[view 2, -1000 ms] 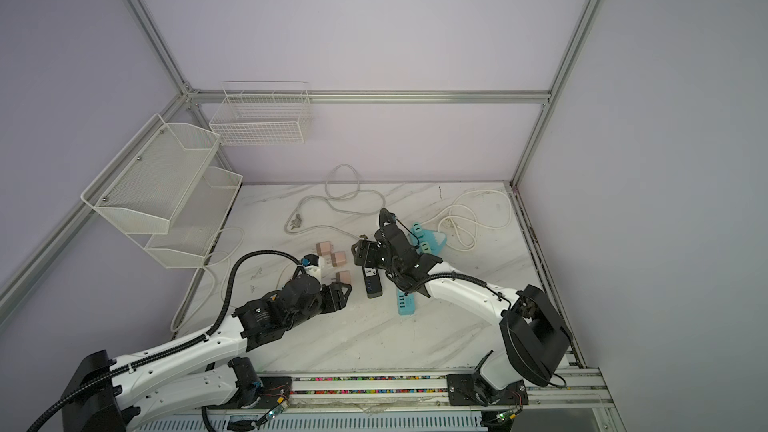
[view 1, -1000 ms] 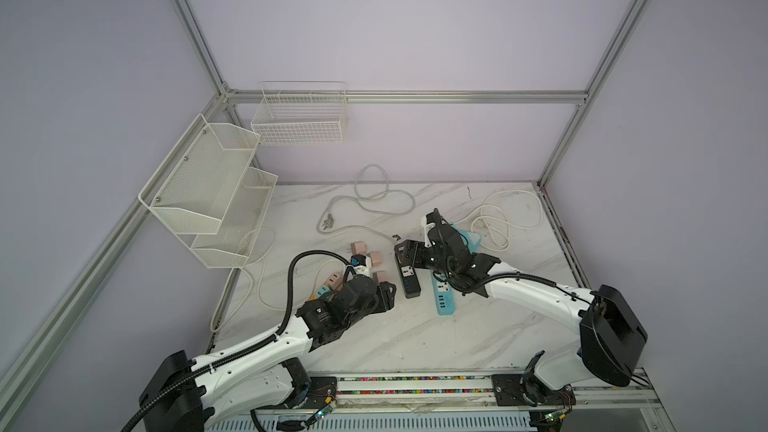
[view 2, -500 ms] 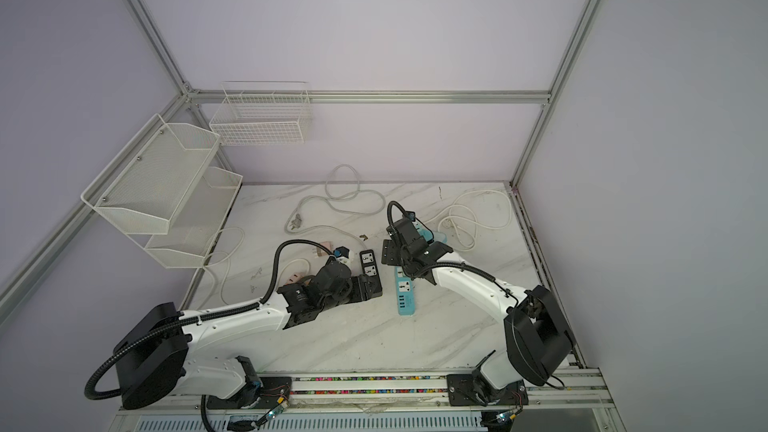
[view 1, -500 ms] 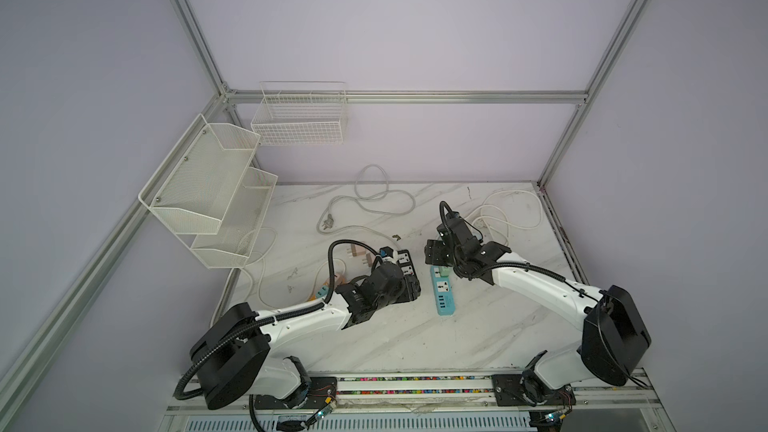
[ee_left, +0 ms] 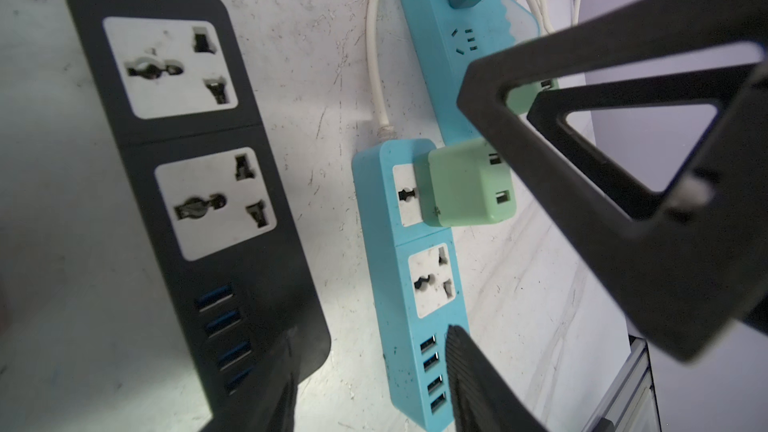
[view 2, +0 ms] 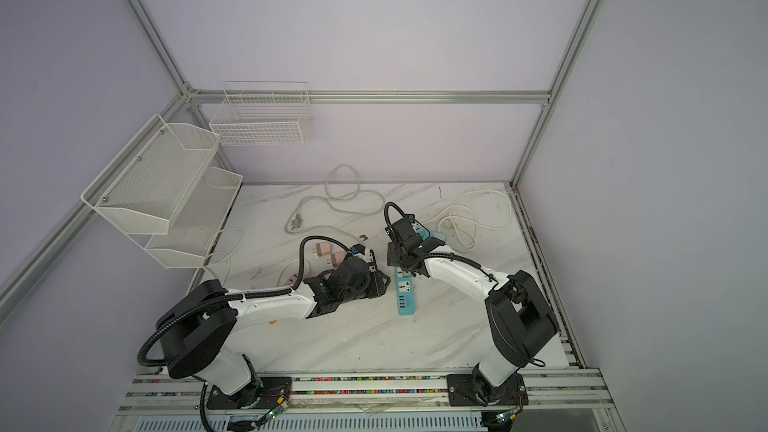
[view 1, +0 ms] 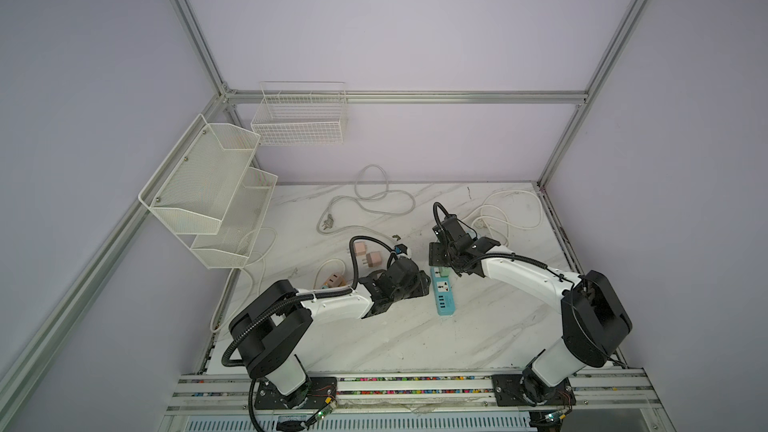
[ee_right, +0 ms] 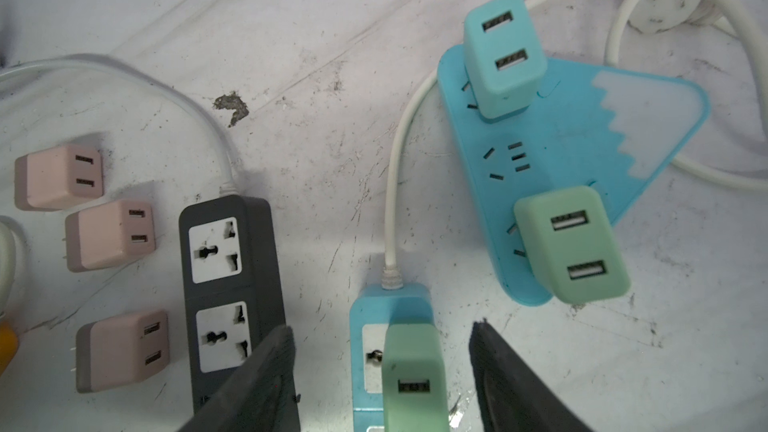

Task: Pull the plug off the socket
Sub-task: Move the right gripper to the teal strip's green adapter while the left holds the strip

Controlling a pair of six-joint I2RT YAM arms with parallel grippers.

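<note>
Marble table (view 1: 374, 338). The work sits just off centre, toward 4 o'clock.

Right gripper (ee_right: 380, 328) is nose-down over the 12 o'clock end of the blue strip (view 1: 443, 297). Its jaws stand apart and straddle the green plug (ee_right: 413, 367), which is seated in the strip's cord-end socket. There is a gap on either side and nothing is gripped yet. I read this as lining up for the pull.

Left gripper (ee_left: 374, 347) reaches in low from the strip's 9 o'clock side, also parted and empty. One finger (ee_left: 461, 351) lies over the strip's USB end at 6 o'clock, likely to pin the strip so it doesn't lift with the plug. I can't tell whether it touches.

Counts:
- Four socket units: the blue strip, the black strip (ee_right: 232, 284) alongside at its 9 o'clock, the triangular blue block (ee_right: 582, 139) toward 1 o'clock, and an orange one farther out at 9 o'clock.
- Three seated adapters on the blue units: the green plug, plus a second green adapter (ee_right: 573, 243) and a teal adapter (ee_right: 500, 56) on the block.
- Three pink adapters (ee_right: 110, 234), loose and unplugged.
</note>
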